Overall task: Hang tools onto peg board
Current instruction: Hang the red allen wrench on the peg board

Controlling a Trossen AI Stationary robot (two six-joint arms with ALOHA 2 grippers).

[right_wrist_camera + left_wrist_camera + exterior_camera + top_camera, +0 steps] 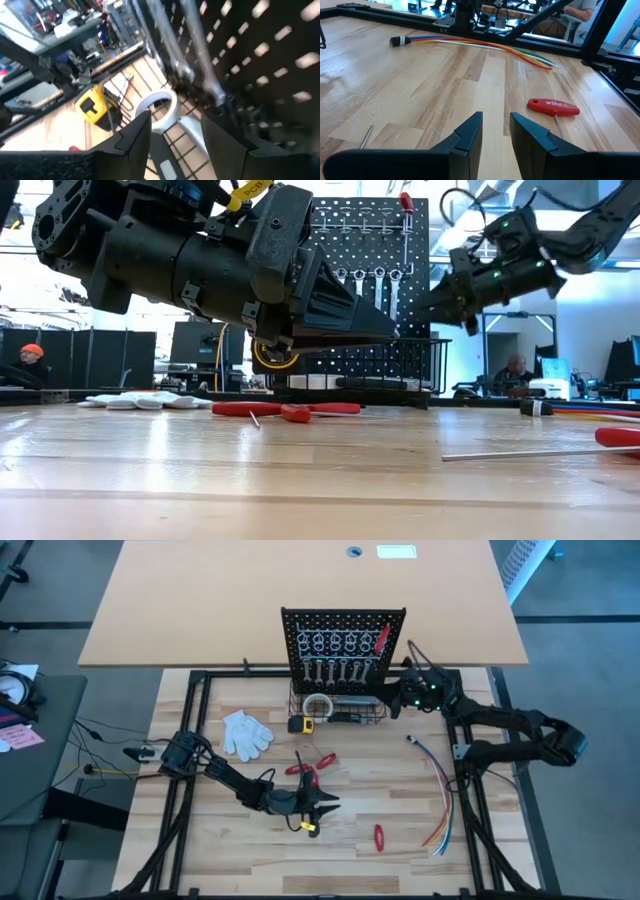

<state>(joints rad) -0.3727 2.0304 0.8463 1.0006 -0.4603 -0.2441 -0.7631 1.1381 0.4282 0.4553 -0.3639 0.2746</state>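
Observation:
The black peg board (345, 635) stands upright at the far middle of the table. Silver wrenches (330, 670) hang from it in a row. A red-handled tool (381, 638) hangs at its upper right (406, 202). My right gripper (392, 703) is open beside the board's right edge, above the wire basket (400, 365), its fingers (135, 130) pointing at the wrenches (200, 75). My left gripper (325, 805) hovers open over the table's middle, nothing between its fingers (470, 135). Three red-handled tools (308, 766) lie flat on the table behind it. A red T-handle tool (553, 106) lies in front of it.
A white glove (245, 733) lies left of the board. A yellow tape measure (300, 724) sits by the basket, and a white tape roll (160, 107) is inside it. A bundle of coloured wires (440, 790) runs along the right side. A black frame (195, 740) borders the wooden tabletop.

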